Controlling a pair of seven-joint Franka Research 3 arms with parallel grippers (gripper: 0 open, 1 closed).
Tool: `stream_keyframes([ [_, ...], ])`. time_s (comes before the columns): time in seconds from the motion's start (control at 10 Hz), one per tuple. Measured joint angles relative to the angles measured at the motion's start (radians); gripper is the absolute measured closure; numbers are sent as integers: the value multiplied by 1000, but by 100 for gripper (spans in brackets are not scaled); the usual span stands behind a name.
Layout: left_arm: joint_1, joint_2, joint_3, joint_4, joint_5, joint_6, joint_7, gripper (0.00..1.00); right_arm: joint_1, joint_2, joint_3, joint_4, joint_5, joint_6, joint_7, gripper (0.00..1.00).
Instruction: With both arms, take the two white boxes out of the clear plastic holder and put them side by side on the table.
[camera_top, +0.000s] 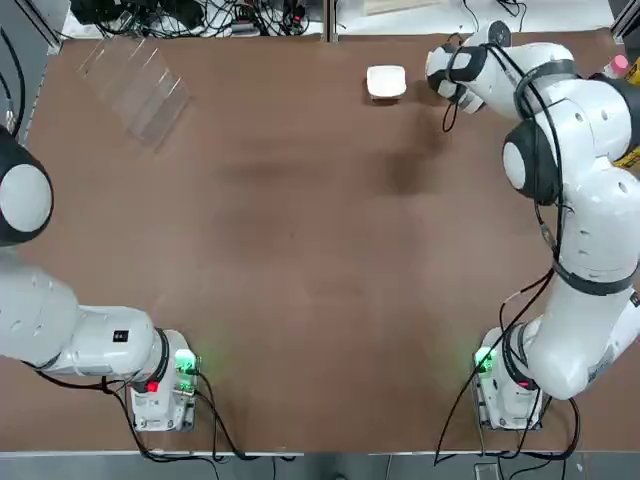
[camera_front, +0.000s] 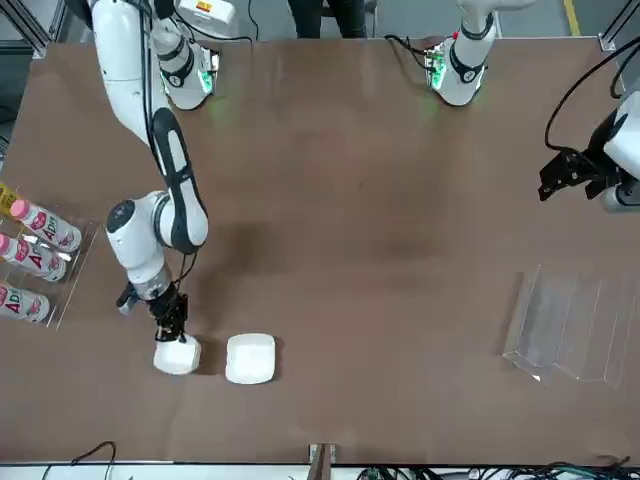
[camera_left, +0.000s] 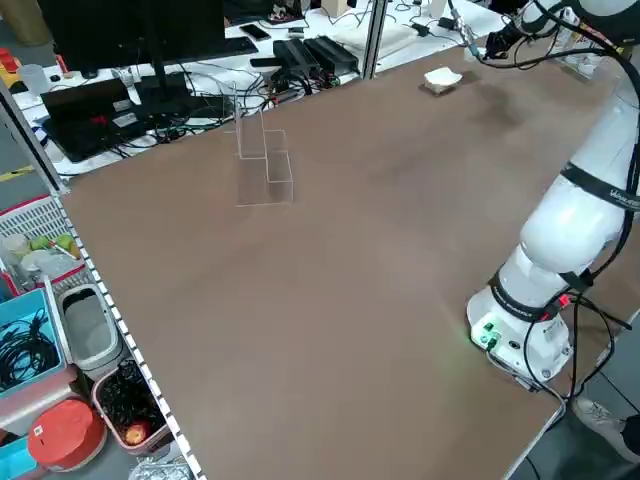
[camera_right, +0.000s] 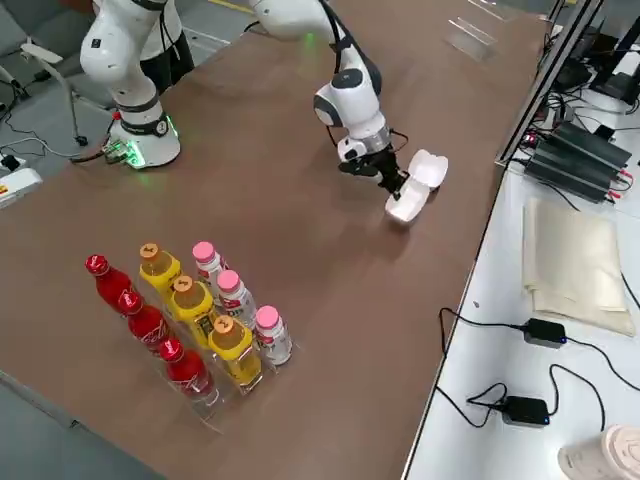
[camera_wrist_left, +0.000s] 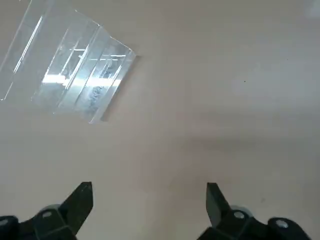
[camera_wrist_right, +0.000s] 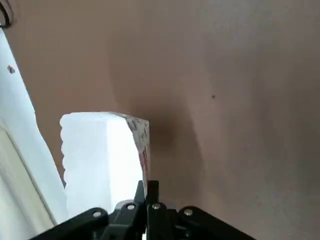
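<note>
One white box (camera_top: 386, 82) lies flat near the table's (camera_top: 300, 280) far edge, right of centre. The second white box (camera_front: 177, 355) is held up off the table close beside it (camera_front: 250, 358), in my right gripper (camera_front: 172, 325). In the right wrist view that gripper (camera_wrist_right: 148, 187) has its fingers pressed together on this box's (camera_wrist_right: 100, 155) near edge, and the box looks tilted (camera_right: 405, 205). The clear plastic holder (camera_top: 135, 85) stands empty at the far left (camera_wrist_left: 75, 70). My left gripper (camera_wrist_left: 150, 200) hangs open above bare table, short of the holder (camera_front: 575, 325).
A clear rack of pink-capped, yellow and red bottles (camera_right: 190, 320) stands at the table's right side (camera_front: 30, 260). Cables and a desk lie just past the far edge (camera_right: 560, 150). Bins (camera_left: 60, 330) stand off the table's left side.
</note>
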Motion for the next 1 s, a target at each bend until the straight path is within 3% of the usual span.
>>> stream_keyframes([
  [0.7,0,0,0,0,0,0,0,0,30,105,5,53,31,99,10,98],
  [1.0,0,0,0,0,0,0,0,0,30,139,30,72,54,151,10,98],
])
